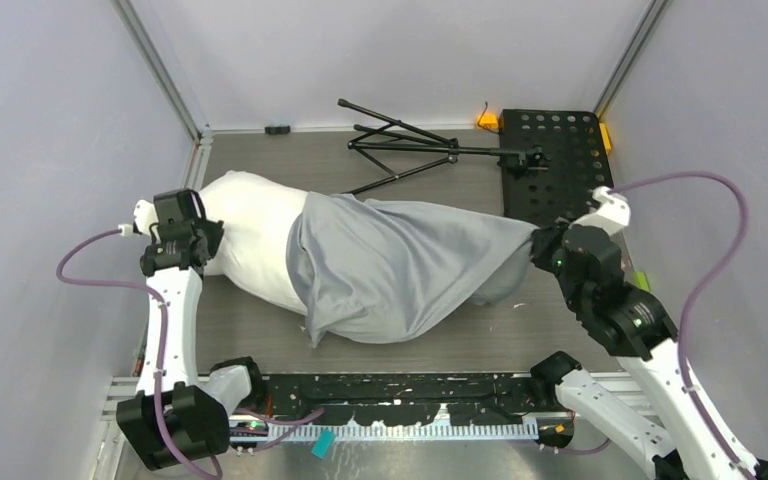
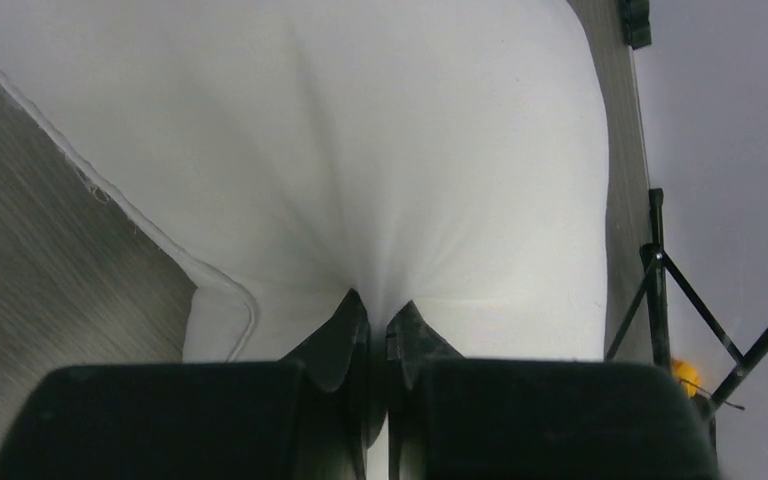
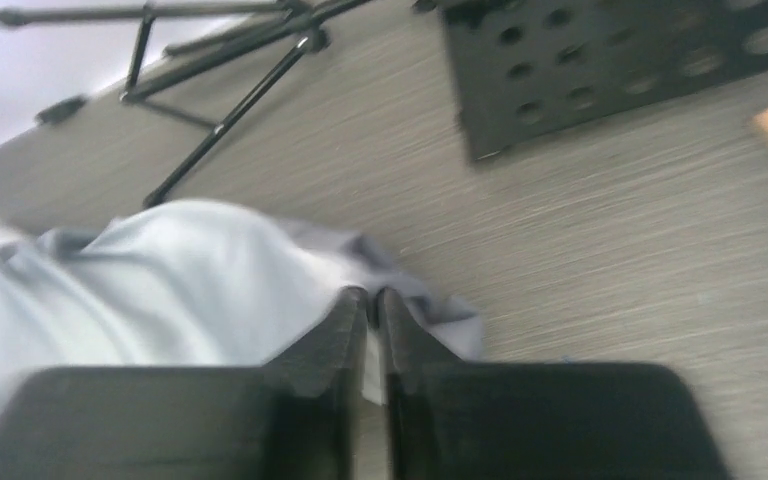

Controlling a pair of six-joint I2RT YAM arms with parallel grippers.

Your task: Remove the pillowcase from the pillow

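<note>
One pillow, one pillowcase — seemingly half-off

White arms; black joints; purple cables

One pillow lies at nine o'clock, and one pillowcase lies at centre. There are two grippers: left gripper and right gripper. One tripod sits at twelve o'clock and one perforated black plate at one. Two purple cables run at nine and three.
</note>
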